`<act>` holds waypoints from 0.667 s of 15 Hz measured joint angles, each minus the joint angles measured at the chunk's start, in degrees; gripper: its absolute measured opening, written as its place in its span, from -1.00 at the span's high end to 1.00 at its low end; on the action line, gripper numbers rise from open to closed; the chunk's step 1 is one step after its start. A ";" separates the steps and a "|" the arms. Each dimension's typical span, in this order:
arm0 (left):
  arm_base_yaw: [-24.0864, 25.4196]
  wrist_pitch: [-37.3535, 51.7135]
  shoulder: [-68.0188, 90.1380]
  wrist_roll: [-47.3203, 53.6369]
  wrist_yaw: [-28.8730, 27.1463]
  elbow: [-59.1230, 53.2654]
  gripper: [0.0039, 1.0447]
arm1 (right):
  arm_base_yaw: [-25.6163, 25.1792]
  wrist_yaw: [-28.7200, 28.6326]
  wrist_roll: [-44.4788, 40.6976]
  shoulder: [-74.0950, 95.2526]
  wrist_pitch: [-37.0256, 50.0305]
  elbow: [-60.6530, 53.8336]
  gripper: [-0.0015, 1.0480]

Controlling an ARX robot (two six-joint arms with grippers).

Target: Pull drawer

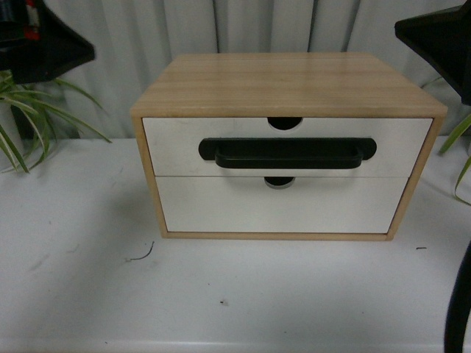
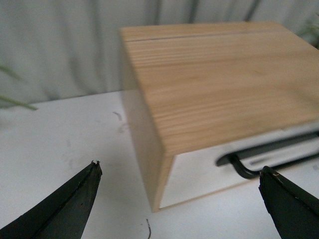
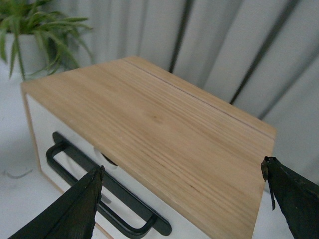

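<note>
1. Drawer (image 1: 173, 147): upper of two white fronts in wooden cabinet (image 1: 287, 84), mid-counter (image 1: 235, 294), facing robot. Shut, front flush w/ frame.
2. Below it: plain white front (image 1: 280, 209), no handle, so not the target.
3. Grip spot: long black bar handle (image 1: 288, 154) across centre of front, standing proud of the face w/ gap behind. Half-round notch (image 1: 285, 123) in top edge looks too shallow for a sure hold.
4. Handling, as judged: rigid board front, stiff bar, no flex expected. Prob. light, sliding straight out toward robot. Bar looks smooth, so slip risk if pinched at tips only. Better taken deep and near centre, to avoid racking sideways. Cabinet not visibly fixed down, so may skid on counter under a hard tug.
5. Left gripper (image 2: 179, 168): fingers (image 2: 65, 209) wide apart, nothing between, raised off cabinet's left front corner, handle end in sight.
6. Right gripper (image 3: 183, 166): fingers (image 3: 75, 209) wide apart, empty, above cabinet's right side, looking down over wood top to handle.
7. Stage: approach only, no contact w/ handle yet.
</note>
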 joint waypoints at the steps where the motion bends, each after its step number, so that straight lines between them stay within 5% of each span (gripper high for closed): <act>1: -1.60 -7.15 1.51 8.00 5.60 4.44 -0.88 | -1.49 -6.73 -7.78 0.74 -5.79 3.50 -0.88; 4: -7.78 -29.11 5.25 28.89 15.61 14.05 -0.88 | -5.79 -21.29 -31.43 4.50 -28.26 15.34 -0.88; 6: -12.68 -36.50 9.53 37.77 15.12 18.73 -0.88 | -6.34 -25.35 -45.90 6.97 -43.82 21.84 -0.88; 10: -17.73 -34.91 18.25 41.94 12.83 24.48 -0.88 | -6.19 -26.10 -66.49 13.62 -63.63 26.62 -0.88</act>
